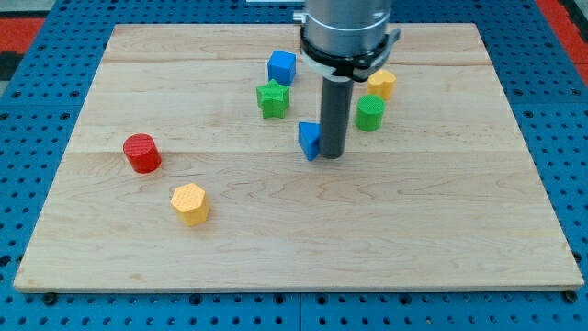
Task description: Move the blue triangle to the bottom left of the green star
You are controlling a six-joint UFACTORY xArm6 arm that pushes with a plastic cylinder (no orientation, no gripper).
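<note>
The blue triangle (pixel 309 140) lies near the board's middle, below and to the right of the green star (pixel 272 98). My tip (pixel 332 154) rests on the board right against the triangle's right side. The rod hides part of the triangle's right edge.
A blue cube (pixel 282 66) sits above the star. A green cylinder (pixel 370 113) and a yellow block (pixel 382 84) stand right of the rod. A red cylinder (pixel 141 153) and a yellow hexagon (pixel 190 203) lie at the left. The wooden board (pixel 441 230) ends in blue pegboard.
</note>
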